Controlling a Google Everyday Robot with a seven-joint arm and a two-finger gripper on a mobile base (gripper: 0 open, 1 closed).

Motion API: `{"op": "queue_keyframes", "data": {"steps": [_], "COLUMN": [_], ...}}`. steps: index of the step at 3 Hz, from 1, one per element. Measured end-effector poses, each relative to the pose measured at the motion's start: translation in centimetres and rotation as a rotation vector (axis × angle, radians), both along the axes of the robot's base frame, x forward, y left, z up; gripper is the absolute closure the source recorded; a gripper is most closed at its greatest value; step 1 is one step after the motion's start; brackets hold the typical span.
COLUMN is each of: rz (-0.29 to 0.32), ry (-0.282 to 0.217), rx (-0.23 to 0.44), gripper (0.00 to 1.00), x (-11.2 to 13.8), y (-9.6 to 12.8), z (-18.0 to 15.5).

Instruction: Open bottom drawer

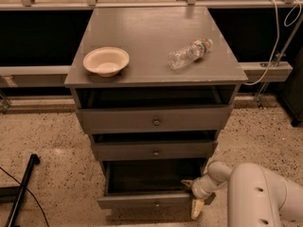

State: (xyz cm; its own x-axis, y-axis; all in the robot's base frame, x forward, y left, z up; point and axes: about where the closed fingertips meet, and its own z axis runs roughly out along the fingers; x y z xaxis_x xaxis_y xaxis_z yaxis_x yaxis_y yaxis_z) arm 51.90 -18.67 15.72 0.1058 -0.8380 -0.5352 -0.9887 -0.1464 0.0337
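The grey cabinet has three drawers. The bottom drawer (147,201), the slimmest front, is pulled out, with its dark inside showing behind the front and a small knob (157,204) at its centre. My gripper (194,197) is at the right end of that drawer front, on the end of my white arm (255,193) coming in from the lower right. One pale fingertip (196,209) hangs just below the drawer's right corner.
The middle drawer (154,150) and top drawer (154,118) are slightly ajar. A cream bowl (106,60) and a plastic bottle (188,53) lying on its side rest on the cabinet top (151,32). A black pole (21,188) lies on the speckled floor at left.
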Motion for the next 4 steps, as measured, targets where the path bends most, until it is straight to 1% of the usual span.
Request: {"op": "queue_keyframes", "data": {"steps": [1, 2, 3, 4], "rz": [-0.004, 0.021, 0.053, 0.082], "ry": [0.024, 0.052, 0.064, 0.076], "rx": [-0.019, -0.041, -0.029, -0.034], "gripper": [0.02, 0.25, 0.49, 0.55], "x": [-2.2, -3.5, -5.2, -6.9], "y": [-0.6, -0.7, -0.6, -0.7], "z": [-0.1, -0.2, 0.9, 2.0]}}
